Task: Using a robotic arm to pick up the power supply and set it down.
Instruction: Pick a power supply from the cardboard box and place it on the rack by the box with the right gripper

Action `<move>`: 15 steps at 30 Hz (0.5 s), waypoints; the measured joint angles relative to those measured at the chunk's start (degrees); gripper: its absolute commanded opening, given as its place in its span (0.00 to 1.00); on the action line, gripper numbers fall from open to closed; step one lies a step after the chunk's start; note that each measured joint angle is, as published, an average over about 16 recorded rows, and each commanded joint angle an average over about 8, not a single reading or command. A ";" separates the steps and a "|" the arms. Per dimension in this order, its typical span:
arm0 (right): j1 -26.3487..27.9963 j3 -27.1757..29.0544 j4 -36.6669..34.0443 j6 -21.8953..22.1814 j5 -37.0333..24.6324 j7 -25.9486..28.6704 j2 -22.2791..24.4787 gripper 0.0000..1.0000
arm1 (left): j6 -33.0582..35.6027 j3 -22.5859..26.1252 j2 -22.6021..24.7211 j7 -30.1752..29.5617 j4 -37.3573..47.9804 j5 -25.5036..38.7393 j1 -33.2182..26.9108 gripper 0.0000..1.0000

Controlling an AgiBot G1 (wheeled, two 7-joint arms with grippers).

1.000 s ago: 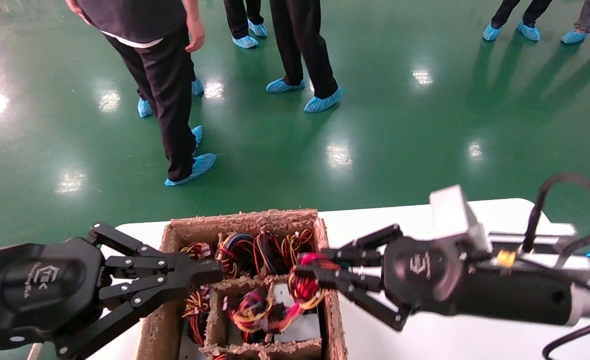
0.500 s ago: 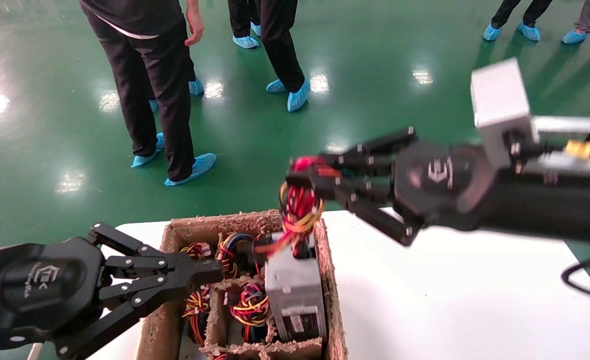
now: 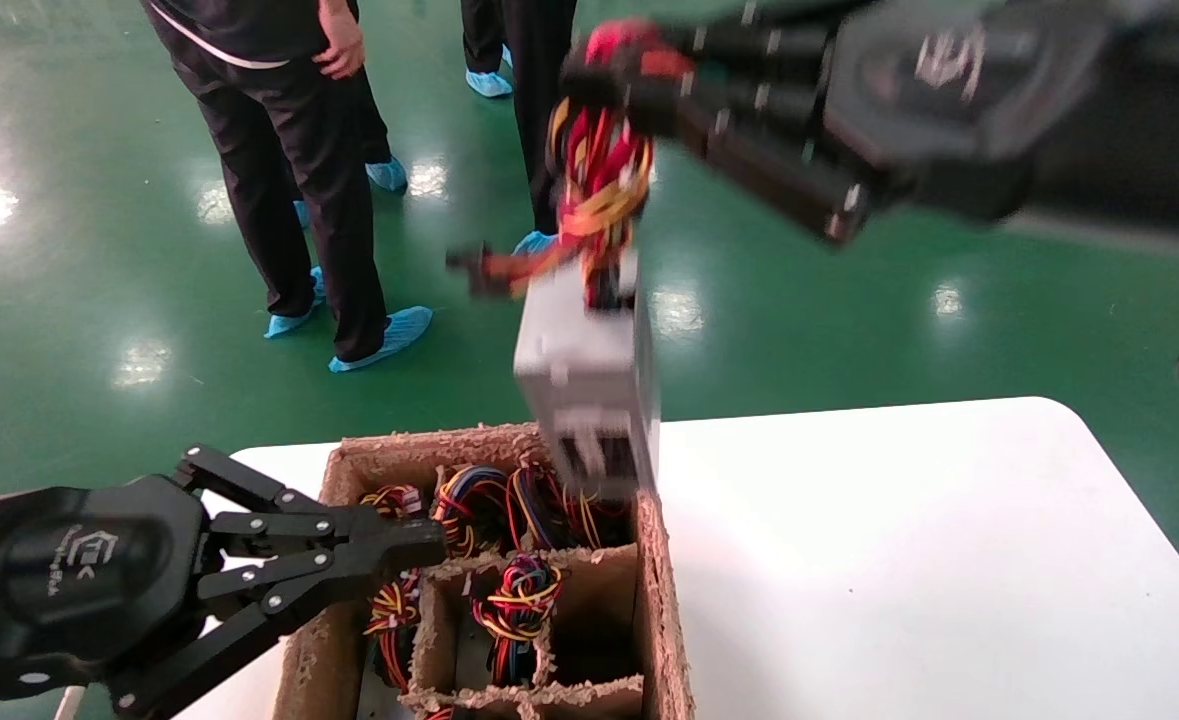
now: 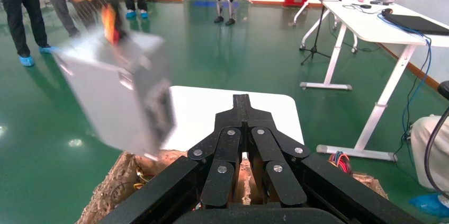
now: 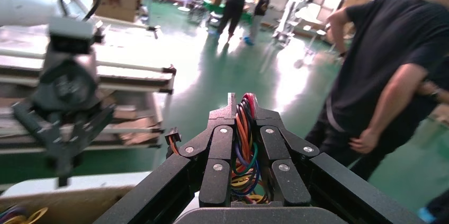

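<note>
The power supply (image 3: 589, 380), a silver-grey metal box, hangs in the air by its red-yellow-orange wire bundle (image 3: 599, 190) above the far right corner of the brown crate (image 3: 664, 600). My right gripper (image 3: 614, 70) is high up, shut on those wires (image 5: 243, 139), and the box itself is hidden in its wrist view. In the left wrist view the box (image 4: 116, 97) swings blurred above the crate's rim (image 4: 114, 184). My left gripper (image 3: 419, 545) hovers above the crate's left side, its fingers (image 4: 242, 102) shut on nothing.
Other wire bundles (image 3: 514, 600) lie in the crate's divided compartments. The white table (image 3: 899, 560) stretches right of the crate. People in blue shoe covers (image 3: 299, 150) stand on the green floor beyond. The left arm's gripper (image 5: 58, 123) shows far off in the right wrist view.
My right gripper has risen steeply with the wire bundle, pulling the power supply up out of the crate's right compartment into the air. The left gripper has stayed put.
</note>
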 measured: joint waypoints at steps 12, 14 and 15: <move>6.09 0.53 -6.90 5.04 -5.70 -0.19 2.35 0.00 | 0.00 0.00 0.00 0.00 0.00 0.00 0.00 0.00; 6.45 0.52 -8.33 5.67 -6.71 -0.32 3.18 0.00 | 0.00 0.00 0.00 0.00 0.00 0.00 0.00 0.00; 6.56 0.53 -9.02 5.93 -7.17 -0.40 3.65 0.00 | 0.00 0.00 0.00 0.00 0.00 0.00 0.00 0.00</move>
